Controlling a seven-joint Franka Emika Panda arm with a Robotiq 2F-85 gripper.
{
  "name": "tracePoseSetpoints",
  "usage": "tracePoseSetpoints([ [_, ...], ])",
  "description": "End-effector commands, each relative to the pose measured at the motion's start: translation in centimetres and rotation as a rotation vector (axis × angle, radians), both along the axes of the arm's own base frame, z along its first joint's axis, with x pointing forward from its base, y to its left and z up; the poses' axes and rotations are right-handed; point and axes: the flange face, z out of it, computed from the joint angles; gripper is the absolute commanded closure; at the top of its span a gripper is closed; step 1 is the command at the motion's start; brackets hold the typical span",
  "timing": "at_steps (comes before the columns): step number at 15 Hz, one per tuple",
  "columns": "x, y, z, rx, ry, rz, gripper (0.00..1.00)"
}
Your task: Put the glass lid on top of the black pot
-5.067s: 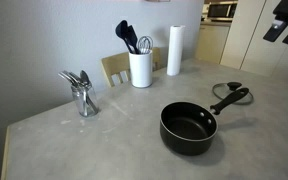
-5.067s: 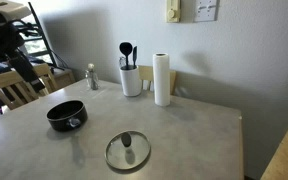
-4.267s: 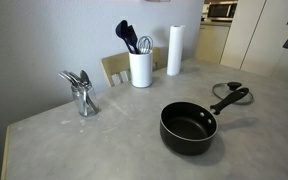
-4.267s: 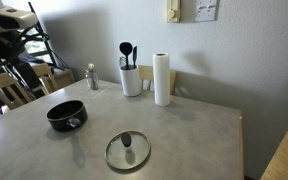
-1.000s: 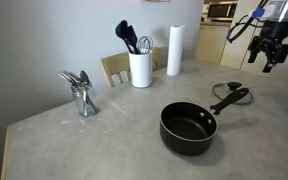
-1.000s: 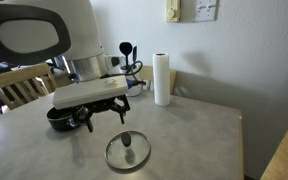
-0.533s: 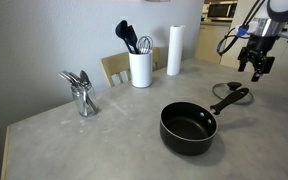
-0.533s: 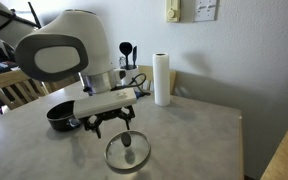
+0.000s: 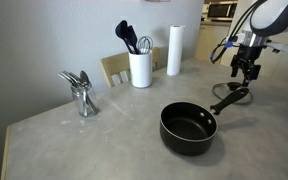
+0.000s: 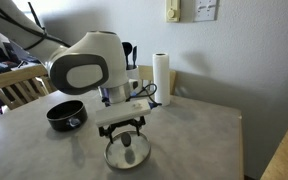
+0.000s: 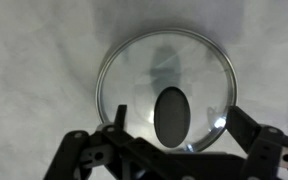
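Observation:
The glass lid (image 11: 164,90) lies flat on the grey table, clear with a thin metal rim and a dark oval knob; it also shows in both exterior views (image 10: 127,153) (image 9: 227,97). My gripper (image 11: 172,135) hangs right above it, open, fingers either side of the knob; it shows in both exterior views (image 9: 246,70) (image 10: 125,130). The black pot (image 9: 188,127) stands empty on the table, its long handle reaching toward the lid; it also shows beside the arm in an exterior view (image 10: 66,115).
A white utensil holder (image 9: 140,68) with dark utensils and a paper towel roll (image 9: 174,50) stand at the back by the wall. A clear holder with cutlery (image 9: 82,95) stands near the table's side edge. A wooden chair (image 10: 19,90) stands beside the table.
The arm has swung in from off the table, moved over the lid and come down toward it. Lid and pot have not moved.

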Motion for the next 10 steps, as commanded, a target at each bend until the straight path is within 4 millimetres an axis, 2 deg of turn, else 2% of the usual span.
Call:
tracePoseSetpoints([
  [1, 1.1, -0.2, -2.4, 0.014, 0.021, -0.006, 0.0],
  [4, 1.3, 0.2, -3.6, 0.023, 0.04, 0.008, 0.0],
  [6, 1.5, 0.5, -4.0, 0.026, 0.048, 0.011, 0.26],
  [10, 2.0, 0.5, -3.7, 0.019, 0.036, 0.021, 0.55],
])
